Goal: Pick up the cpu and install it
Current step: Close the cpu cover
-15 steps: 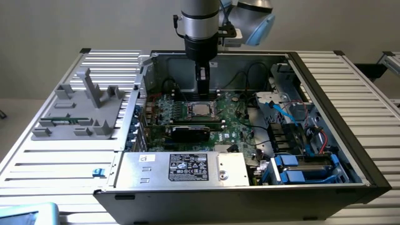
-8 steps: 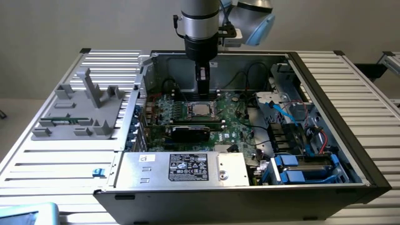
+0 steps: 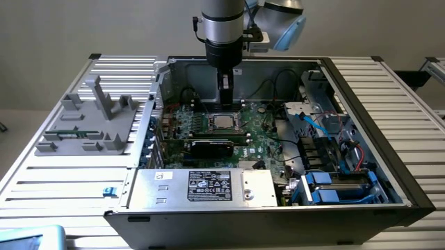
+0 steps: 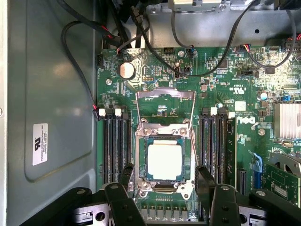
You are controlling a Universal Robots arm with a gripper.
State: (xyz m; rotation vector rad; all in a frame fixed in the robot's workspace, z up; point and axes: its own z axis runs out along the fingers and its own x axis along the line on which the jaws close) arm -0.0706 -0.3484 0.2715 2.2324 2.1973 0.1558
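The cpu (image 4: 164,161), a small square chip with a silver top, lies flat in the motherboard socket (image 4: 141,155) inside the open computer case (image 3: 361,99). The socket's metal load frame (image 4: 164,96) stands flipped open to the right of it. In the exterior view the cpu (image 3: 222,121) sits just below my gripper (image 3: 227,103), which hangs straight down into the case. In the wrist view my gripper (image 4: 165,172) is open, its black fingers (image 4: 127,172) standing on either side of the socket, and it holds nothing.
Memory slots (image 4: 117,146) flank the socket. A black card with a green board (image 3: 212,147) lies just in front of it, then a silver box with a white label (image 3: 201,186). Black cables (image 4: 84,70) run nearby. A grey fixture (image 3: 90,122) stands outside the case.
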